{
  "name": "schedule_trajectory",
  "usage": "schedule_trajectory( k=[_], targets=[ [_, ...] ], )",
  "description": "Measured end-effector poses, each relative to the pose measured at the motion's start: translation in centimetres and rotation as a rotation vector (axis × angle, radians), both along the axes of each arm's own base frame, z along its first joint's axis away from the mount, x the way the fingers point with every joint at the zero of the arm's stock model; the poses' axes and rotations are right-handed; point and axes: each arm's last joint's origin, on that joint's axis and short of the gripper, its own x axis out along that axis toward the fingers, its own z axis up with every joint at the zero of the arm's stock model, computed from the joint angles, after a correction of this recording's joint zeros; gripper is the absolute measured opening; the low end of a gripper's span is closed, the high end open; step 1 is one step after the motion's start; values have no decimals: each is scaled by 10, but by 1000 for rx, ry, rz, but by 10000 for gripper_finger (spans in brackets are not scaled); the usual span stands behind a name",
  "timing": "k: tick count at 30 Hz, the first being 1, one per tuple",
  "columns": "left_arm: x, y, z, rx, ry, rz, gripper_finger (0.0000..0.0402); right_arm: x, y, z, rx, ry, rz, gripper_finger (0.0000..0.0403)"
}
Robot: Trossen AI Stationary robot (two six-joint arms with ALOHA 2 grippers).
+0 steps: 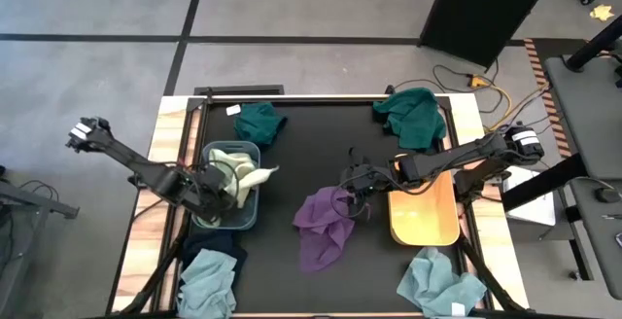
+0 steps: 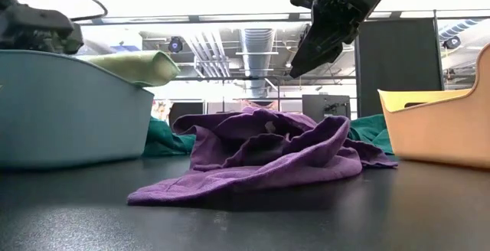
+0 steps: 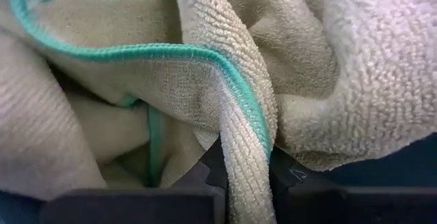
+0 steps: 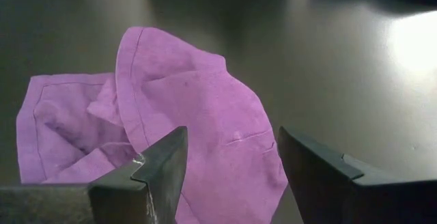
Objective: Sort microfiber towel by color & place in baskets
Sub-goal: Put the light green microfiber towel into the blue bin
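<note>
A pale yellow-green towel point(image 1: 239, 173) with a teal hem lies bunched in the grey-blue basket point(image 1: 251, 214), one corner over the rim. My left gripper point(image 1: 224, 189) is down in that basket, shut on this towel. A purple towel point(image 1: 324, 226) lies crumpled on the black mat. My right gripper point(image 1: 356, 189) hovers open just above its right part, touching nothing; its fingers point(image 4: 164, 162) frame the purple towel point(image 4: 205, 135). The orange-tan basket point(image 1: 425, 224) stands right of it. My left gripper point(image 3: 246, 166) pinches a folded ridge of the pale towel, by its teal hemmed edge point(image 3: 247, 125), between the two fingers. The ridge runs down through the gap between the fingers. The rest of the towel lies slack in the basket point(image 2: 69, 113) and over its rim.
Dark teal towels lie at the mat's far edge point(image 1: 260, 123) and far right point(image 1: 413, 115). Light blue-grey towels lie near left point(image 1: 207, 282), on a navy one point(image 1: 222, 247), and near right point(image 1: 442, 282). Bare mat lies between the two baskets beyond the purple towel.
</note>
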Motion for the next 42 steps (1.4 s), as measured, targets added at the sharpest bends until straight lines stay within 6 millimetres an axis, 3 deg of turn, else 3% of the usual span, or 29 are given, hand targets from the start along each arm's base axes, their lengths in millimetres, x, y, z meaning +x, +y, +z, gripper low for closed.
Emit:
schedule_trajectory(
  k=[6,13,22,28,32,38,42],
  targets=[
    [10,-4,-7,137,87,-119,36,0,0,0,-2,0,2,219],
    [24,-13,-7,215,218,-270,124,0,0,0,-2,0,2,219],
    [38,-9,27,306,281,-351,222,0,0,0,-2,-3,2,219],
    [48,-5,63,426,110,-325,242,0,0,0,-1,-5,2,219],
    [55,1,76,498,-3,-261,242,0,0,0,-1,-6,2,219],
    [65,12,55,432,-11,-237,233,0,0,-1,-5,-1,5,219],
    [58,14,35,303,74,-239,231,-1,0,-4,-3,6,2,219]
  ],
)
